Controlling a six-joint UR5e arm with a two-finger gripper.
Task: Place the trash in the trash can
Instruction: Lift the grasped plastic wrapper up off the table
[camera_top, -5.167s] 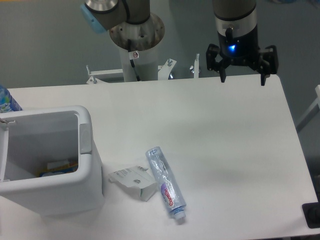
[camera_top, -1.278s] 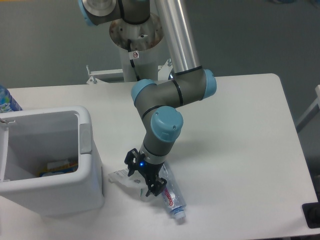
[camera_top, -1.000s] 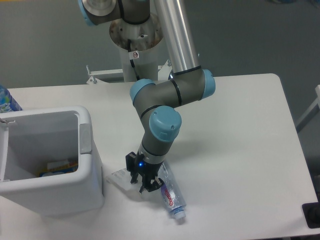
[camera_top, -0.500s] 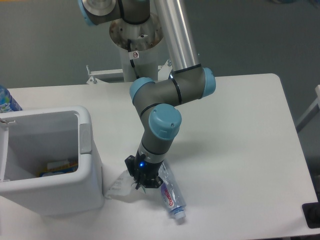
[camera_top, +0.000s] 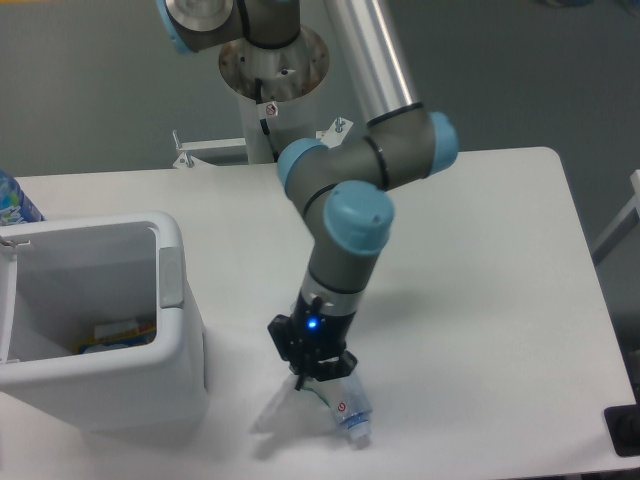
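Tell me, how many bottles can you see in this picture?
2. One clear crushed bottle lies on the table near the front edge, partly under the gripper. One blue-patterned bottle peeks in at the left edge, behind the white bin. More could be hidden inside the bin.

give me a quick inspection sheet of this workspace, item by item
surface: white table, bare over its right half.
job's things: white carton held tilted at the gripper, above its shadow; crushed bottle lies beside it, mostly hidden by the gripper; trash can at left, open.
clutter: yellow and blue items already in the can; blue-patterned bottle at the left edge.
grippers: gripper shut on the carton.
cables: black cable at the arm's base pedestal.
surroundings: arm's base pedestal behind the table, grey floor.
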